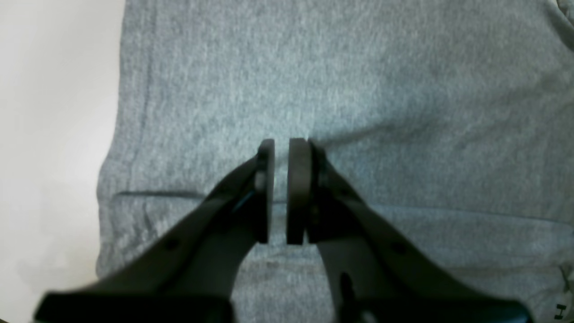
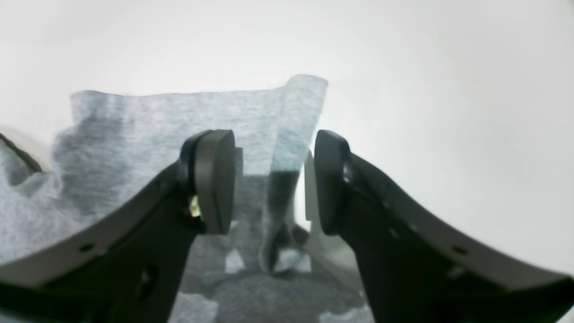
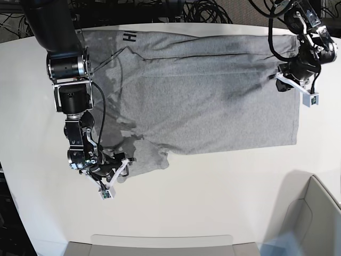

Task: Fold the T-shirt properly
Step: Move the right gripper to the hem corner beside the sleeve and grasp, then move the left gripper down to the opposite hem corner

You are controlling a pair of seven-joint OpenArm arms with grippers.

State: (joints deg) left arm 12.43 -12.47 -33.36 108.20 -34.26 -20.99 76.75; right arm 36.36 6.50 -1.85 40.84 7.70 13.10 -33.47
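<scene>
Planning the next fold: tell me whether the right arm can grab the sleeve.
Probably yes. The right gripper is open with the T-shirt sleeve edge standing between its jaws; nothing blocks it.

the left end effector (image 1: 280, 190) points steeply down, its two dark pads (image 1: 265, 188) nearly together with only a thin slit of light between them; whether anything is pinched there cannot be told. its arm comes in from the far right corner in the base view, wrist bent inward. the right end effector (image 2: 273, 179) is partly open, fingers (image 2: 215, 179) some way apart, held low. its arm (image 3: 66, 58) hangs down the near left side, wrist curled toward the centre.
</scene>
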